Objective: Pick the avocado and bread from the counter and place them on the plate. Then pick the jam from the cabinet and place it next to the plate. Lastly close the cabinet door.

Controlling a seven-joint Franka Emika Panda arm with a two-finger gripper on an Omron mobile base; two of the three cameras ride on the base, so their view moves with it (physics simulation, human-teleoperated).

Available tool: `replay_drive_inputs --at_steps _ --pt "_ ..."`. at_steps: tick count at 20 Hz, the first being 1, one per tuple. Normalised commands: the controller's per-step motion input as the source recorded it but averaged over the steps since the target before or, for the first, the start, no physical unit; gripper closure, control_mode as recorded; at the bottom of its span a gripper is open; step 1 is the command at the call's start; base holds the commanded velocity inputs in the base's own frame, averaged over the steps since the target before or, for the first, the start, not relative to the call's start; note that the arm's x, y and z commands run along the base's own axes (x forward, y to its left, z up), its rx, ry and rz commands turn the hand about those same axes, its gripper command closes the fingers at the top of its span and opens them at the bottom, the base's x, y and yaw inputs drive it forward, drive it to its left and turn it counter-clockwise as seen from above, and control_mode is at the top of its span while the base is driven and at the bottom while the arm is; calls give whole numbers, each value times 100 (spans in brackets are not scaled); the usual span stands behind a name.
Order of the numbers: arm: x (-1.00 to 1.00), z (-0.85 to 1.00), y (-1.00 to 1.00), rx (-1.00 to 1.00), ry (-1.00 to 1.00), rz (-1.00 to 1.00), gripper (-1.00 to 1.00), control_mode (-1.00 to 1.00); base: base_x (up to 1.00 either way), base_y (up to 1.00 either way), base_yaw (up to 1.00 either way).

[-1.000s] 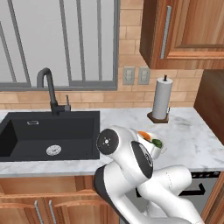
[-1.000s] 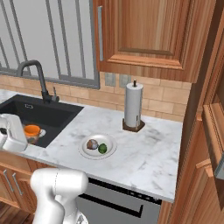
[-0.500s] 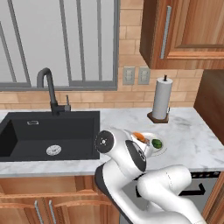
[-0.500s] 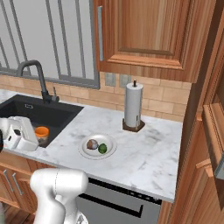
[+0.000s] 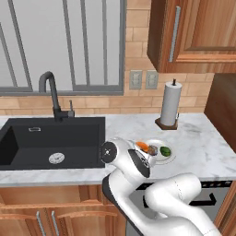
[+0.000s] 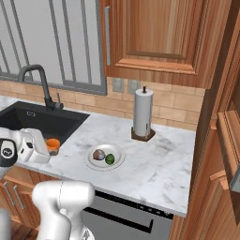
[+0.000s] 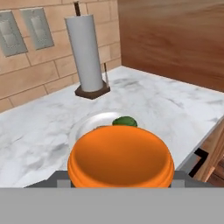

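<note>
The jam (image 7: 120, 156), a squat orange jar with a broad round top, sits between the jaws of the gripper (image 6: 47, 146), which stand partly open and closed on its sides. It is held over the tabletop (image 6: 159, 164) edge beside the sink (image 6: 42, 123), left of the plate (image 6: 104, 157). The jar looks upright. On the plate lie the avocado (image 6: 110, 159) and bread (image 6: 98, 154).

White-veined marble counter (image 6: 159, 164), white plate (image 6: 104, 162) resting on it, paper-towel stand (image 6: 143, 114) (upright) beyond
</note>
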Motion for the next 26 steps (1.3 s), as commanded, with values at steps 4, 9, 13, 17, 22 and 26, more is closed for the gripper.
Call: replay_drive_inputs --at_steps 4,9,13,17,22,26 --pt "21 -29 3 0 0 -13 100 -100 0 0 0" --pt "22 -27 8 0 0 -14 100 -100 0 0 0" --pt "24 -18 5 0 0 -9 100 -100 0 0 0" --pt "38 -10 9 0 0 -5 100 -100 0 0 0" --pt "33 -7 5 0 0 -3 100 -100 0 0 0" --pt "27 -15 10 0 0 -3 100 -100 0 0 0"
